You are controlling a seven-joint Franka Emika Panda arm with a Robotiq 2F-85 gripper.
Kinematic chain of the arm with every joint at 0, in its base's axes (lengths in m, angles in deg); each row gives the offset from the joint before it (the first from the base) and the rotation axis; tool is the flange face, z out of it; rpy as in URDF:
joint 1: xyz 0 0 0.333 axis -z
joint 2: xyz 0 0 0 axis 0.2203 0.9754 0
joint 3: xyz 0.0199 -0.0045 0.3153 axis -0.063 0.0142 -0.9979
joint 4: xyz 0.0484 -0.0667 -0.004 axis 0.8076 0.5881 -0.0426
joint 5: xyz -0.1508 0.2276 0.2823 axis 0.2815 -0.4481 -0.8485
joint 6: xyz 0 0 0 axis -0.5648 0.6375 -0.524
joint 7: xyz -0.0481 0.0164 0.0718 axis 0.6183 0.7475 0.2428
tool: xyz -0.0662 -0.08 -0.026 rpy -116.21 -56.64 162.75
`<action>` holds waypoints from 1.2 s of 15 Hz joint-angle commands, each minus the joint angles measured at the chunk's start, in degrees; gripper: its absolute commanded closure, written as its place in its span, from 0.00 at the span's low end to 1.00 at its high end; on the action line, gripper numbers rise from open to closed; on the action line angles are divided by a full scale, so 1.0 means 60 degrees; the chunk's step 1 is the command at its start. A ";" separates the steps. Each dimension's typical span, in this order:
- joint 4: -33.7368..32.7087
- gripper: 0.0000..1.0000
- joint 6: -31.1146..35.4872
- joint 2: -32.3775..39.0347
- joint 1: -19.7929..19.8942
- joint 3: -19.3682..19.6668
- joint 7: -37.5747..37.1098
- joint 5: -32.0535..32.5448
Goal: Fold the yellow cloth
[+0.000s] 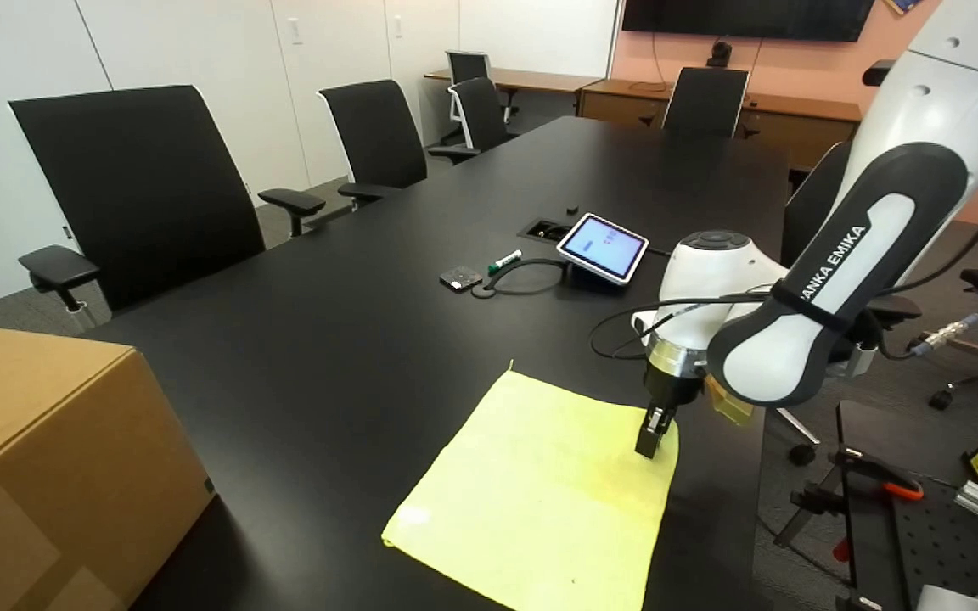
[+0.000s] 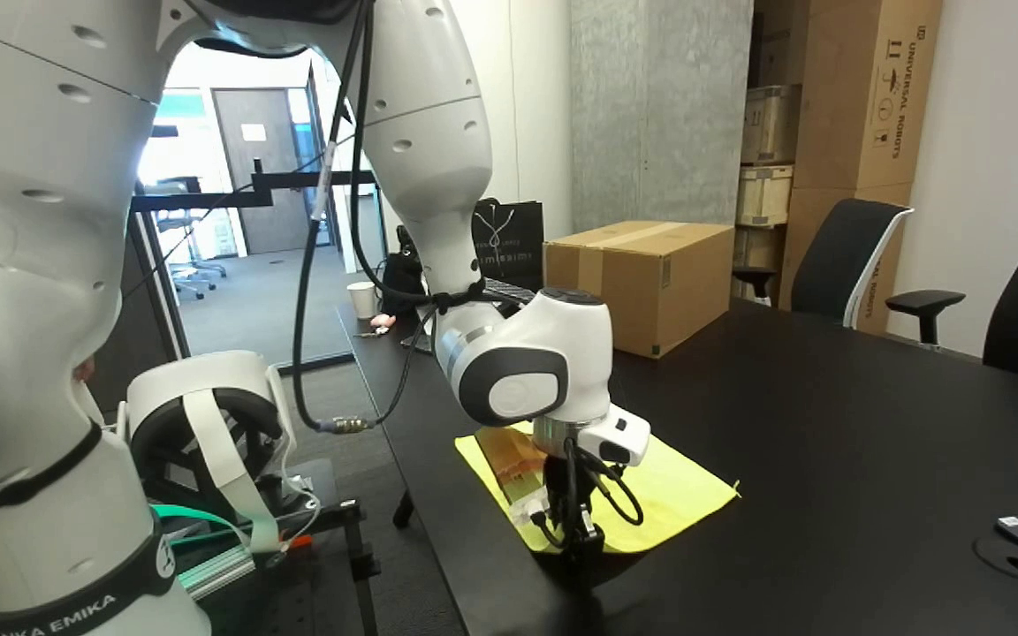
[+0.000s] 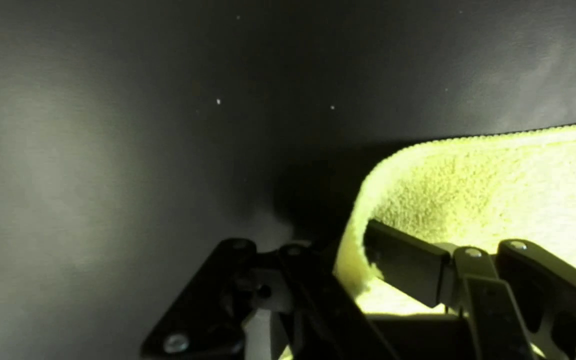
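Yellow cloth (image 3: 488,200) shows at the right of the wrist view and curls up at a rounded corner, where its hem passes between my black fingers (image 3: 403,262); my claw (image 1: 650,443) is pinching it there. In both exterior views I reach down onto that corner, and the cloth spreads away from me across a black conference table (image 1: 328,407), mostly flat. In an exterior view it fills the lower middle of the frame and runs past the bottom edge, with me at its upper right. In an exterior view a brown cardboard box (image 2: 695,287) stands beyond the cloth, right of centre. In an exterior view, above the cloth, a small flat black device (image 1: 461,278) lies near a green-and-white marker (image 1: 504,260), and a tablet (image 1: 604,248) with a lit screen leans back to their right. Farther off, a black-backed office chair (image 1: 145,195) stands at the left, and a dark wall-mounted display (image 1: 744,17) is cut off by the top edge of the frame.
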State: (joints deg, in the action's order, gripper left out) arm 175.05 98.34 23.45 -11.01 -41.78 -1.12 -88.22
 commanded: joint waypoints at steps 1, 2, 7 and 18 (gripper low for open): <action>-0.0152 0.95 -0.0661 -0.0371 -0.0268 0.0245 -0.0135 0.0249; -0.0273 0.95 -0.0768 -0.0380 -0.0310 0.0246 -0.0210 0.0240; -0.1109 0.95 -0.1378 -0.0501 -0.0310 -0.0081 -0.0488 -0.0139; -0.4543 0.96 -0.2465 0.0823 -0.0860 0.0059 -0.2507 -0.0540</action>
State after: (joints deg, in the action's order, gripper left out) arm 154.81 85.46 24.13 -14.62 -42.79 -13.19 -90.63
